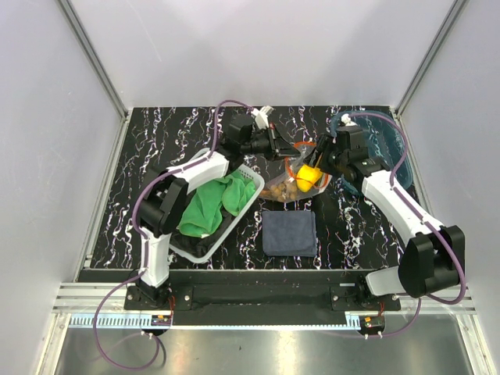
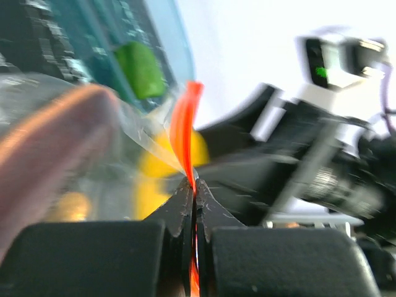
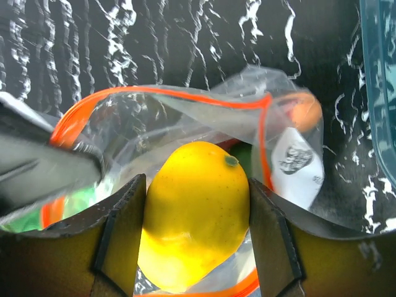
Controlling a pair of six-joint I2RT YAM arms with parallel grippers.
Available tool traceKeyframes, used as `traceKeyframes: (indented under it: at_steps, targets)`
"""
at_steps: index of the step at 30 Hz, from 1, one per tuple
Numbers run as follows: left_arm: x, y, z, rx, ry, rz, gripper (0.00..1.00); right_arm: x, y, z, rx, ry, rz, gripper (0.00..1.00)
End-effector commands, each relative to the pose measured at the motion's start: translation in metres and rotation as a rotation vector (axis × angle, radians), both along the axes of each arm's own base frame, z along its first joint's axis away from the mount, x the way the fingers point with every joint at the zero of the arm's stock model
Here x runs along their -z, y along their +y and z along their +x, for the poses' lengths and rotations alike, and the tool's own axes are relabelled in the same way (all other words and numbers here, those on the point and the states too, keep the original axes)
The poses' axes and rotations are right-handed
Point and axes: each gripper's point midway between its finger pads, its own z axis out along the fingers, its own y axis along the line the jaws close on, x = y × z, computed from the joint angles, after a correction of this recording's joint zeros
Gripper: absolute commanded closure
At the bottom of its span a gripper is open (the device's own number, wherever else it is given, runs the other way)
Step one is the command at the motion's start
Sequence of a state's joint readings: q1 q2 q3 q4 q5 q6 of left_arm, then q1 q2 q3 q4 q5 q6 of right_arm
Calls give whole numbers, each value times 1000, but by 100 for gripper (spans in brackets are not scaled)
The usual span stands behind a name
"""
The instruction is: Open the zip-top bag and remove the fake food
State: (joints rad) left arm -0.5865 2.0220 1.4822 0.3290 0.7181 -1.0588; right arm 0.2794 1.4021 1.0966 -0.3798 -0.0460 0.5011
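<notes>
**Left hand (image 1: 279, 150) clamps the zip strip (image 1: 290, 165), right hand (image 1: 319, 168) grasps the lemon (image 1: 307, 177)**

We find the zip-top bag (image 1: 283, 186) between the two arms, over the far middle of the tabletop (image 1: 117, 195). Its mouth is pulled open. In the left wrist view the left hand is clenched tight on the orange-red zip strip (image 2: 184, 130), which rises in a curl from between the closed fingertips (image 2: 180, 207). The clear plastic spreads away to the left.

In the right wrist view the right hand (image 3: 197, 183) reaches into the bag's mouth. Its two fingers (image 3: 127, 229) press against either side of the yellow lemon (image 3: 195, 210), so this hand is grasping the lemon. The zip strip (image 3: 161, 93) loops around the opening above and beside the fruit, which puts the lemon inside the rim of the bag (image 3: 204, 114). A green piece (image 3: 242, 156) of the fake food shows just behind it. From above, the brown balls (image 1: 275, 190) lie in the lower part of the bag. We cannot tell whether that end rests on the tabletop.

The dark blue cloth (image 1: 289, 232) lies flat just in front of the bag. A white basket (image 1: 251, 173) to the left holds the green cloth (image 1: 209, 205). The blue tray (image 1: 395, 152) sits at the far right.
</notes>
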Motion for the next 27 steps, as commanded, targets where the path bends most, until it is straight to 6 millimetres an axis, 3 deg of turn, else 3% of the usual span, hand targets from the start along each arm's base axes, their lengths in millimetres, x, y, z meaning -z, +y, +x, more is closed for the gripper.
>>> traceKeyframes:
  at_steps: [1, 3, 7, 10, 12, 13, 16, 18, 19, 21, 22, 23, 26, 27]
  targets:
    - [-31, 13, 10, -48, -106, 14, 100, -15, 9, 5, -38, -52, 27, 98]
    - [-27, 10, 9, -32, -87, 17, 100, -23, 14, 6, -56, -72, 50, 99]
    - [-18, 6, 0, -22, -50, -1, 100, -65, 12, 21, -33, -151, 48, 99]
    - [-15, 9, 1, -24, -61, 22, 100, -94, -4, 29, 22, -188, -14, 99]
    - [-13, 10, 2, -25, -69, 37, 100, -102, -23, 30, 72, -181, -78, 99]
    - [-13, 11, 1, -24, -79, 49, 100, -118, -29, 35, 88, -202, -87, 99]
    - [-14, 13, 3, -20, -97, 68, 100, -130, -62, 40, 168, -178, -128, 99]
    - [-15, 13, 4, -17, -106, 74, 100, -124, -84, 40, 223, -132, -145, 98]
    - [-13, 14, 4, -14, -109, 84, 100, -122, -106, 42, 284, -120, -154, 97]
    - [-17, 14, 4, -3, -124, 88, 100, -105, -132, 39, 359, -61, -161, 92]
    - [-18, 14, 3, 2, -128, 88, 100, -97, -157, 38, 436, -36, -150, 91]
    - [-21, 13, 2, 12, -135, 82, 100, -89, -165, 37, 460, -16, -145, 91]
    - [-30, 12, -1, 34, -158, 65, 100, -47, -188, 39, 498, 94, -132, 89]
    - [-32, 12, -1, 38, -161, 55, 100, -24, -194, 41, 504, 156, -129, 88]
